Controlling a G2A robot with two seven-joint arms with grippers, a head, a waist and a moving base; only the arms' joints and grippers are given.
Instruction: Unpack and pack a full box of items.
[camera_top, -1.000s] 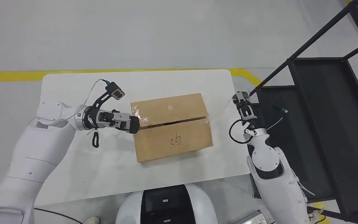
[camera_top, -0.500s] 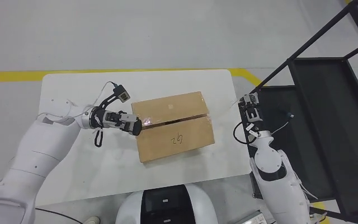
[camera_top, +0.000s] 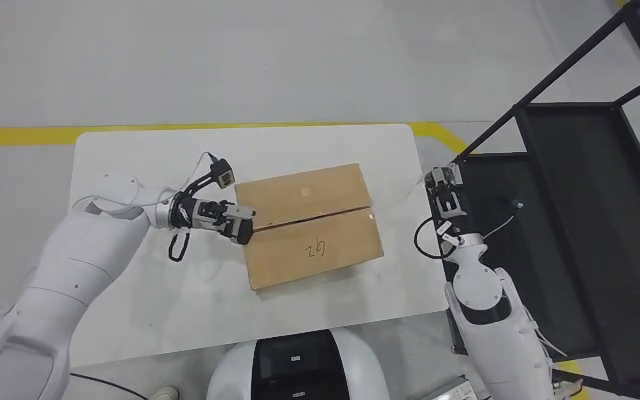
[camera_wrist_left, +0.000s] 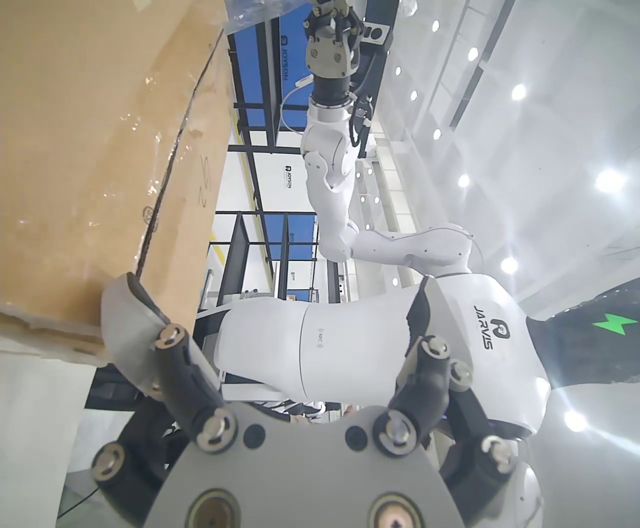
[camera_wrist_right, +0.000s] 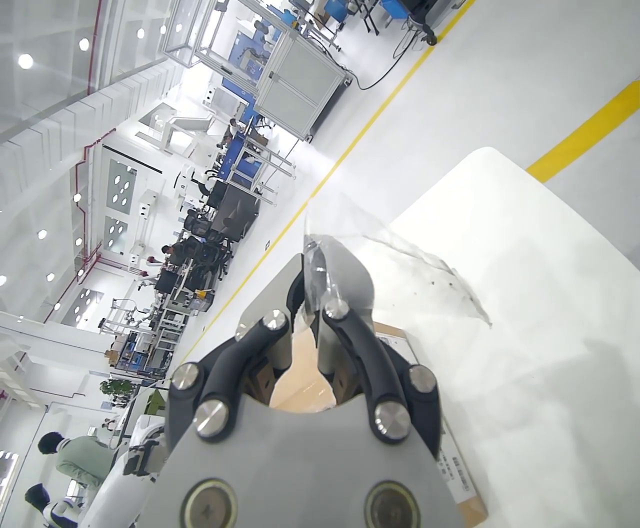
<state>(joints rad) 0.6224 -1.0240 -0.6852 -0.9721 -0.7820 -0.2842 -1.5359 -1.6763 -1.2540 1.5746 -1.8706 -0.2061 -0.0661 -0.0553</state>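
Left claw (camera_top: 244, 222) touches box (camera_top: 310, 225) end; right claw (camera_wrist_right: 315, 272) pinches clear tape (camera_wrist_right: 400, 250).

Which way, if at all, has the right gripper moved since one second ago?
Yes, slightly: in the top view the right gripper has shifted off the white table's edge, toward the black rack.

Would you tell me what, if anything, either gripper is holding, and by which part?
The right gripper pinches a clear tape strip by one end. The left gripper is open, holding nothing, beside the cardboard box.
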